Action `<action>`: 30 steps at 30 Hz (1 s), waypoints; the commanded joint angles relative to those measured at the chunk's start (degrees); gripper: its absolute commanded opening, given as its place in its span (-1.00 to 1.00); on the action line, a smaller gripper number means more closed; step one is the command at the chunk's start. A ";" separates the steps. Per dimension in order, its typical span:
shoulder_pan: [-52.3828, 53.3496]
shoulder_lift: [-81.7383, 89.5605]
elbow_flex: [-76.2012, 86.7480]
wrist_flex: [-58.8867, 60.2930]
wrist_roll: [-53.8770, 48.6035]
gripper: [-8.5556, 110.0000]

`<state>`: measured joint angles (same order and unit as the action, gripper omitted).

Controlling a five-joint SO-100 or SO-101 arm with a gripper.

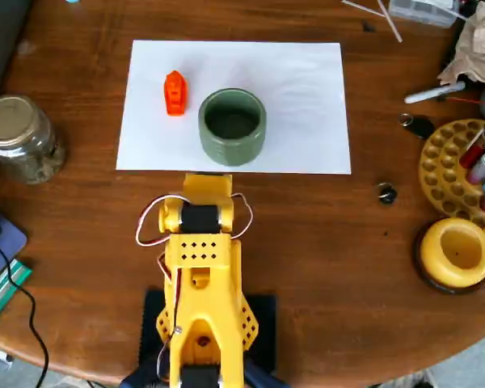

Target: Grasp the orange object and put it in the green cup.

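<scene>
Fingers of the gripper (pixel 208 183) hide under the folded yellow arm (pixel 200 275), so I cannot tell whether they are apart or together. Just beyond, on white paper (pixel 307 105), stands the green cup (pixel 232 126); the orange object (pixel 175 93) lies left of it, apart.

Small lumpy plastic piece (pixel 174 93) showing bright orange; squat ribbed cup (pixel 232 125) showing sage green, dark inside; paper sheet (pixel 307 97) white; wooden surface (pixel 331 242) reddish-brown.
</scene>
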<state>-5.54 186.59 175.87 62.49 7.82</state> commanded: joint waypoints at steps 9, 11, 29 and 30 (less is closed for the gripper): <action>-11.78 0.18 -9.67 -18.28 18.98 -0.79; -12.39 -0.35 -5.63 -27.69 26.72 -0.78; -8.96 -44.03 -25.05 -40.61 57.04 -0.86; -8.70 -46.23 -26.19 -40.43 57.22 -0.86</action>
<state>-15.03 145.63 155.57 20.30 63.46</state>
